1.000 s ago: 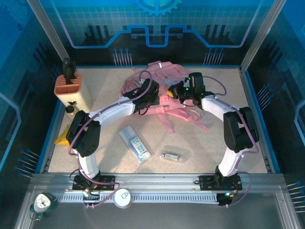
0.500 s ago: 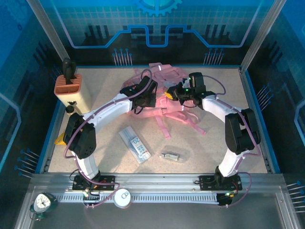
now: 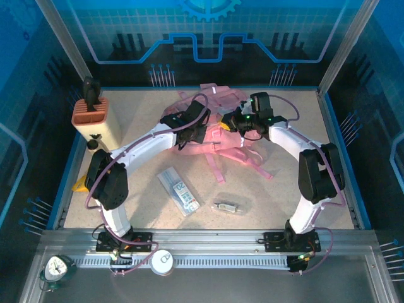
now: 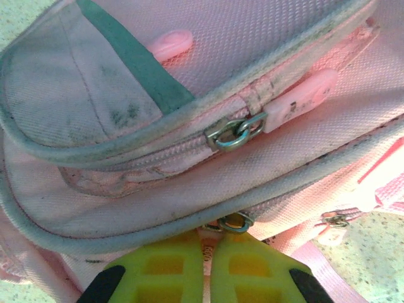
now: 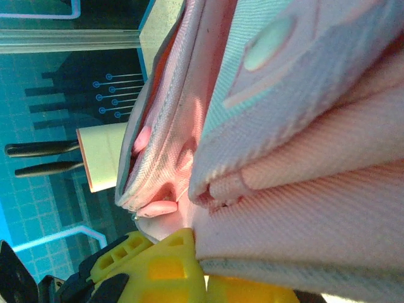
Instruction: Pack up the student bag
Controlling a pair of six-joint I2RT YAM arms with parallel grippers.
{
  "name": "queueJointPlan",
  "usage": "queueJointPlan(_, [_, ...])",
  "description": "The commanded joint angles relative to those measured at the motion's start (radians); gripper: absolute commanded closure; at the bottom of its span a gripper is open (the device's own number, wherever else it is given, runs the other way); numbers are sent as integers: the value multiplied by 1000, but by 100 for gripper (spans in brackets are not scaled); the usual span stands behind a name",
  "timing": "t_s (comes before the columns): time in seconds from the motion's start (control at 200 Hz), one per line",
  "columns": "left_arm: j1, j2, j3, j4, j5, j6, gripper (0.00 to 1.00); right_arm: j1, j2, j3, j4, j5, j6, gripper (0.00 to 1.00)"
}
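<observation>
Yellow left fingers (image 4: 167, 271): closed, pads together, with only a thin pale strip between the tips. A metal zip ring (image 4: 235, 222) on the student bag (image 4: 284, 44) sits directly at the tips. I cannot tell whether the strip is that zip's pull. Over the last second these fingers have narrowed the last small amount to reach this closed state.

Yellow right fingers (image 5: 154, 265): closed on a fold of the bag's pink fabric, which runs down between them. Their closure is unchanged from a second ago.

Just beyond my left fingertips, the pale front pocket carries a second zip ring (image 4: 235, 134) with a pink pull tab (image 4: 302, 100) attached.

In the top view, my two wrists meet over the bag at the middle rear of the worktop (image 3: 284, 189), the left arm reaching in from the left and the right arm from the right. Compared with a second ago:
- The bag's upper part lies much as before.
- My left wrist has shifted slightly to the left.
- The pink straps trail toward the near right, much as before.

Nearer my bases, a flat box (image 3: 180, 191) and a small packet (image 3: 227, 206) lie apart from the bag, both in the same places as a second ago. A cream holder (image 3: 95, 120) stands at the left edge, unmoved.
</observation>
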Motion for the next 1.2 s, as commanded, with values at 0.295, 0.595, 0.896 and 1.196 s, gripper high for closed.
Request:
queueJointPlan(0.295, [56,51,54,10,74,-162,89,15,-12,35,32,62,-25,100])
queueJointPlan(0.595, [57,33,-62,160,52,-118,67,56,-27,6,45,37,-10,100])
queueJointPlan(0.896, [125,-36,-187,286,230,-59,66,60,-9,56,24,-6,-33,100])
queueJointPlan(1.196, [177,-43,-234,391,306,-30,83,62,-10,75,19,-30,-45,100])
